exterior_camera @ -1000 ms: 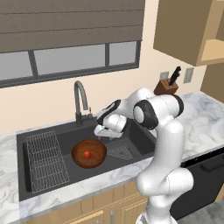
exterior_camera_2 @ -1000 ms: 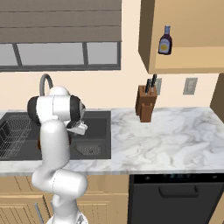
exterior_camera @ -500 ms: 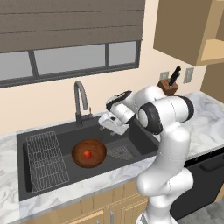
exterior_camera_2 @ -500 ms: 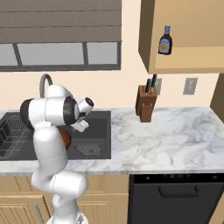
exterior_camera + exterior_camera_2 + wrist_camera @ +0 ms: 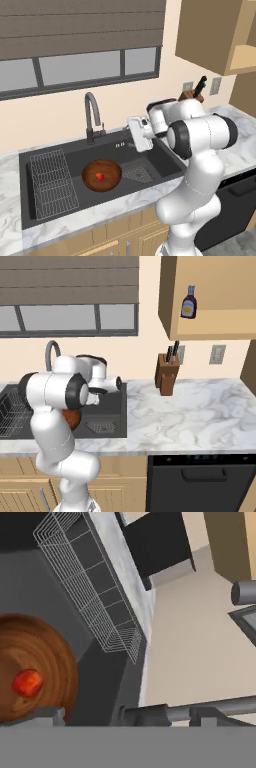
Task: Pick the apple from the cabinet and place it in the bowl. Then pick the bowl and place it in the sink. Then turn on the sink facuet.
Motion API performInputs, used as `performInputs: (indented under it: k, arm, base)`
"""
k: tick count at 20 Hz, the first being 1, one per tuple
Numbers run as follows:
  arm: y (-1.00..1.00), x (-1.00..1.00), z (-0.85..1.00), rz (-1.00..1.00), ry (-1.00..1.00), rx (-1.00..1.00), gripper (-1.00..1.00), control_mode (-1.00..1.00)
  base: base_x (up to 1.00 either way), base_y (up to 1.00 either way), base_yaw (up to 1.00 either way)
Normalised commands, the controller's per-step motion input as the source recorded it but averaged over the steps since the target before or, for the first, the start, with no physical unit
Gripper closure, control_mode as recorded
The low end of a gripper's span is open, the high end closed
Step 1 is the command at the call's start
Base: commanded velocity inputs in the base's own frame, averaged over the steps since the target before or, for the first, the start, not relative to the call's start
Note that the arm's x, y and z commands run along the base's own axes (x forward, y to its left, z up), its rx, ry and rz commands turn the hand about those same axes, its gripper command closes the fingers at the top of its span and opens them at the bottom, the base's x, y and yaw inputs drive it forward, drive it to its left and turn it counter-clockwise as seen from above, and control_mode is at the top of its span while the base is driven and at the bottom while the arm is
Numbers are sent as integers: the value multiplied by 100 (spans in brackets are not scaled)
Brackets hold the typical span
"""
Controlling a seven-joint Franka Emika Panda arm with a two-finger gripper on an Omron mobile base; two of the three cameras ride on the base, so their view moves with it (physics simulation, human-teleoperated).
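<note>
So, your bowl [image 5: 102, 175] sat in the sink [image 5: 150, 156] with the apple [image 5: 99, 176] inside it. Your gripper [image 5: 136, 134] hung wide open and empty, near the faucet [image 5: 92, 116]; I'd say the lever needed nudging next.

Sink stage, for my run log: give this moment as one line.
apple: in bowl | bowl: in sink | tool: open, empty, above basin | faucet: untouched
</note>
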Motion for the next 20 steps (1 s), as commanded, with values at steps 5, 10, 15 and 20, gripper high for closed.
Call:
performInputs:
  k: [5,10,15,20]
  arm:
    - [16,11,14,-38,45,31,-100,-100]
    - [9,24,35,-22,46,28,-100,-100]
    - [0,38,35,-8,44,25,-100,-100]
    - [5,46,-14,0,29,18,-100,-100]
  base:
    - [0,0,0]
    - [0,0,0]
    - [0,0,0]
    - [0,0,0]
